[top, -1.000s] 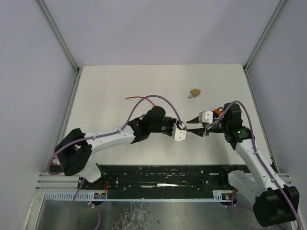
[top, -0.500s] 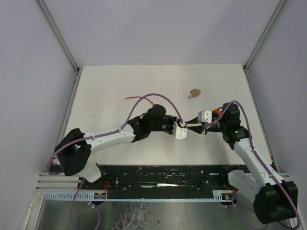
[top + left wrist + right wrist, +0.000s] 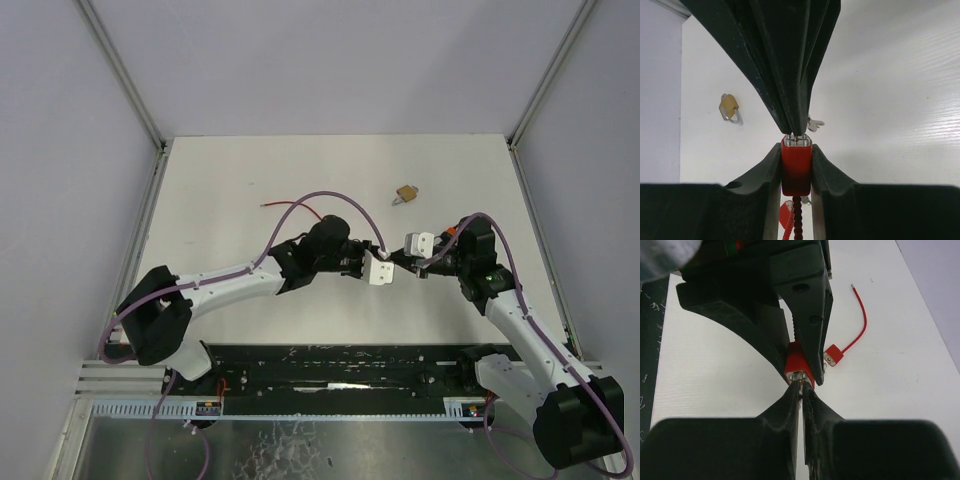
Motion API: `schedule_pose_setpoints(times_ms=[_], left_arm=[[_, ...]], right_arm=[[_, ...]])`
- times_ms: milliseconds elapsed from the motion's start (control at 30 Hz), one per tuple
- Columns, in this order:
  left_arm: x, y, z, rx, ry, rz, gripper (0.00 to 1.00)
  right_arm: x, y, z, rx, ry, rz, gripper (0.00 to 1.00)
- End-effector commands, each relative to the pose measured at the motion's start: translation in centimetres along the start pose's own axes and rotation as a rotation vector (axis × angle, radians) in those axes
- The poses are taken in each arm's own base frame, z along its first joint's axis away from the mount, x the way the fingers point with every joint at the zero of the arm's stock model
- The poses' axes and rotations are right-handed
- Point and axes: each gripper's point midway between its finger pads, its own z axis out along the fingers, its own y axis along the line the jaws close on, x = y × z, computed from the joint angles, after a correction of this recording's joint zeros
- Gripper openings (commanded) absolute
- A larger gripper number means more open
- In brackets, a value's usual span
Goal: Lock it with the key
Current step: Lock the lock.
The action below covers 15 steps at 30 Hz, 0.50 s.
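Bases of both arms sit at the near edge by a long black mounting rail [image 3: 330, 365], and the arms reach inward to meet over the middle of the flat white surface [image 3: 220, 180]. There the left end effector [image 3: 796, 156] is clamped on a red rectangular plastic block [image 3: 796, 172] with a silvery metal tip, one black finger [image 3: 767, 172] pressed to each long side. A red ribbed cord [image 3: 799, 220] runs from the block's other end back between those fingers. The right end effector [image 3: 800, 390] comes in from the opposite side, tip to tip with the left one. Its fingers stand almost together and pinch the block's silvery tip. Whether this piece is the key cannot be told. A small silvery metal bit [image 3: 814, 123] shows just beside the meeting fingertips, too small to identify. Beside the left fingers is a second small red connector [image 3: 832, 355] on the end of a thin red wire [image 3: 285, 204], which curves away to the left across the surface. Farther back, right of centre, a small brass padlock with a silvery shackle [image 3: 405, 193] lies on the surface, well apart from both end effectors. Whether its shackle is latched cannot be told.
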Motion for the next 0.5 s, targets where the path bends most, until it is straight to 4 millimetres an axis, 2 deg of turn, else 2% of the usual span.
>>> schedule_pose_setpoints(times_ms=[0, 200, 333, 467], left_arm=[[-3.0, 2.5, -0.1, -0.059, -0.068, -0.018, 0.00], [-3.4, 2.6, -0.2, -0.040, -0.064, -0.064, 0.00], [-3.8, 2.5, -0.3, -0.028, -0.070, -0.085, 0.00], [-4.3, 2.4, -0.5, -0.010, -0.085, -0.095, 0.00]], right_arm=[[0.3, -0.7, 0.1, 0.042, 0.015, -0.019, 0.08], [0.3, -0.2, 0.2, 0.027, -0.002, -0.022, 0.21], [0.5, -0.6, 0.2, 0.044, 0.013, -0.038, 0.22], [0.8, -1.0, -0.1, 0.061, 0.041, -0.081, 0.19]])
